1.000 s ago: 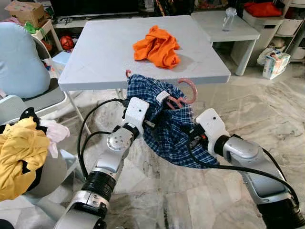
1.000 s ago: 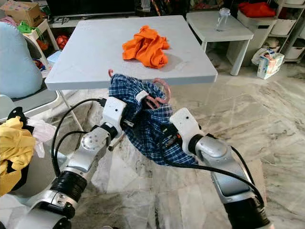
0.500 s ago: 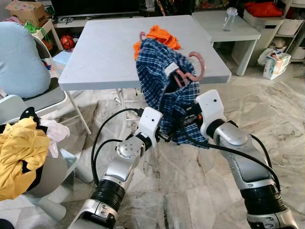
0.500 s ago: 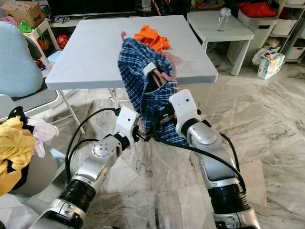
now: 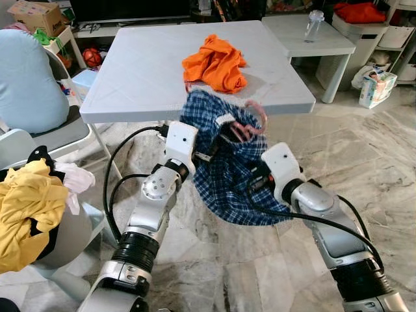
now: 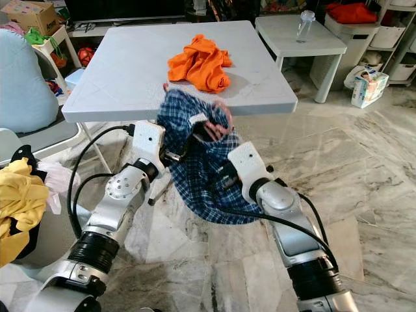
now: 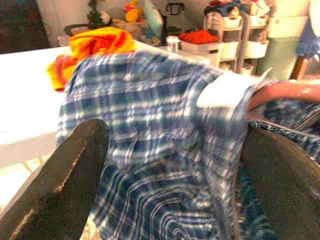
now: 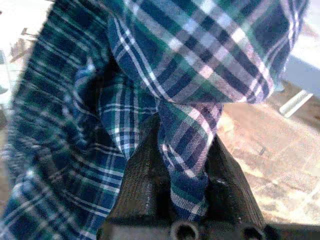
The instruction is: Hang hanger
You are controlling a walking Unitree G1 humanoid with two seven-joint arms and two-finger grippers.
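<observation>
Left hand (image 7: 165,165) had its fingers apart around the plaid shirt (image 5: 227,188); right hand (image 8: 180,185) was clamped on a fold. Shirt on the pink hanger (image 5: 255,117) hung before the desk (image 5: 143,71). Carrying step, I'd guess; next needs a rail.

The white table (image 5: 143,71) is mostly bare on its left half; an orange cloth (image 5: 214,62) lies near its middle, slightly to the right. The plaid shirt (image 5: 227,175) hangs just before the table's front edge, between both arms. A chair (image 5: 39,140) with clothes blocks the left side.
</observation>
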